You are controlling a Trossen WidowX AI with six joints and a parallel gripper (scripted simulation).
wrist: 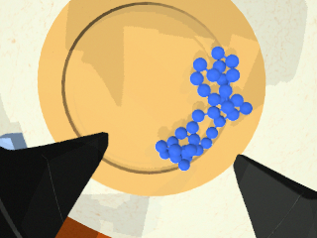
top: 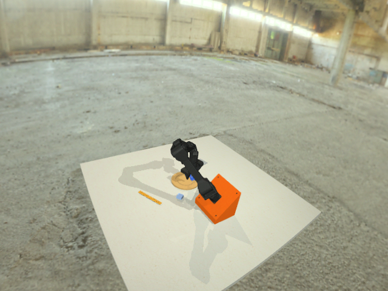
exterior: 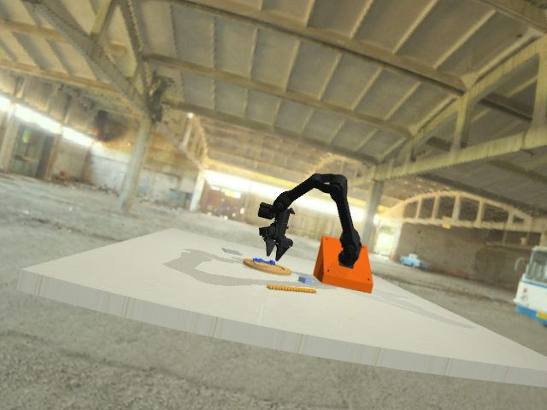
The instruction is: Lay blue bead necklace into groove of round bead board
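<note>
The blue bead necklace (top: pixel 191 177) (exterior: pixel 265 261) (wrist: pixel 225 90) lies bunched on the right part of the round wooden bead board (top: pixel 176 179) (exterior: pixel 282 272) (wrist: pixel 52 99) in the wrist view. It forms a crumpled band with loops and clusters, partly over the right and lower-right stretch of the groove (wrist: pixel 62 84) and partly inside it. The left and top of the groove hold no beads. My gripper (exterior: pixel 273 257) (wrist: pixel 173 151) is open and empty, above the board. The necklace's lower cluster shows between its fingertips in the wrist view, below them in height.
A straight orange bead strand (top: pixel 150 197) (exterior: pixel 291 289) and a small light-blue block (top: pixel 179 196) (exterior: pixel 304 279) (wrist: pixel 15 141) lie near the board. A flat grey piece (top: pixel 205 162) (exterior: pixel 231 251) lies beyond it. The arm's orange base (top: pixel 230 191) (exterior: pixel 344 277) stands close by.
</note>
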